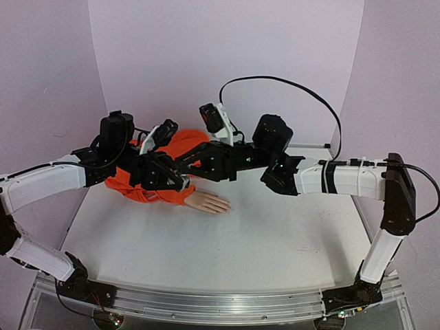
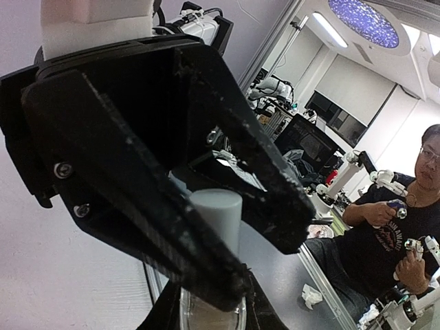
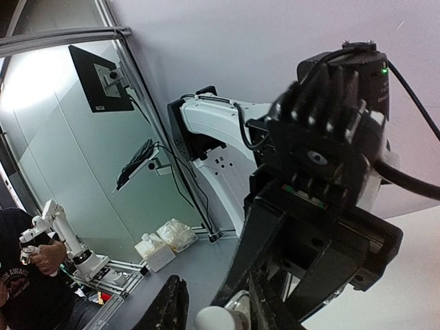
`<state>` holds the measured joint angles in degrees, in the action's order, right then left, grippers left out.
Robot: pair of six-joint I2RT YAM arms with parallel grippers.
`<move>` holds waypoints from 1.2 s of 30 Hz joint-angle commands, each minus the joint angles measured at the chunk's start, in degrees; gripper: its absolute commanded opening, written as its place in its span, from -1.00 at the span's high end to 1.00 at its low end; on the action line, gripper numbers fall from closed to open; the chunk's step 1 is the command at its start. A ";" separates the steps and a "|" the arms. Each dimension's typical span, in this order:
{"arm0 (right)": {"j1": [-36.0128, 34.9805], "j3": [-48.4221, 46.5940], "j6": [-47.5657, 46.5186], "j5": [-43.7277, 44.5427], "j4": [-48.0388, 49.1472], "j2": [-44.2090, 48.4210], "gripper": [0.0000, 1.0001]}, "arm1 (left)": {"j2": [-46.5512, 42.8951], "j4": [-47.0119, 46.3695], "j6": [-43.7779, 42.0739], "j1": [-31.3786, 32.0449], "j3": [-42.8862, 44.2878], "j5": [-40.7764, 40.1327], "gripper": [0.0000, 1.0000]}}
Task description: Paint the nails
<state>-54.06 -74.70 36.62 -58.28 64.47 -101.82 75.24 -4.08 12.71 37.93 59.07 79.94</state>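
Observation:
A pale peach mannequin hand (image 1: 206, 201) lies flat on the table, sticking out of an orange sleeve (image 1: 148, 191). Its nails (image 1: 224, 205) are too small to make out. Both grippers meet above the sleeve. My left gripper (image 1: 170, 180) (image 2: 261, 265) is shut on a small clear bottle (image 2: 213, 311) with a grey-white cap (image 2: 217, 213). My right gripper (image 1: 181, 165) (image 3: 218, 306) reaches in from the right. Its fingers (image 3: 172, 306) sit close on either side of the bottle's white end (image 3: 220, 320).
The white table (image 1: 275, 240) stretches in front of the hand to a metal rail (image 1: 220, 308) at the near edge. A black cable (image 1: 302, 89) loops above the right arm. Pale walls (image 1: 227, 62) close off the back and sides.

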 commanded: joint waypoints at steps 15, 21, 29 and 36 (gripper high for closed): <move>-1.54 -1.07 -3.54 6.12 -2.55 1.24 1.00 | -1.11 -2.53 -0.64 -0.56 2.88 -5.02 1.00; -4.71 -2.17 -11.18 31.89 -19.18 4.79 1.00 | -9.12 -1.55 -9.97 0.39 -5.14 -58.38 1.00; -11.05 -12.93 -8.78 69.41 -37.40 0.87 1.00 | -4.52 -1.20 -23.94 10.86 -1.06 -115.52 1.00; -11.44 -13.20 -8.76 74.34 -37.88 1.69 1.00 | -4.63 -1.23 -19.37 11.11 -2.97 -108.10 1.00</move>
<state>-62.02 -85.76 28.93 11.92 28.95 -102.28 71.09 -3.40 -9.67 52.58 54.76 -12.97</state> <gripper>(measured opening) 0.148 0.218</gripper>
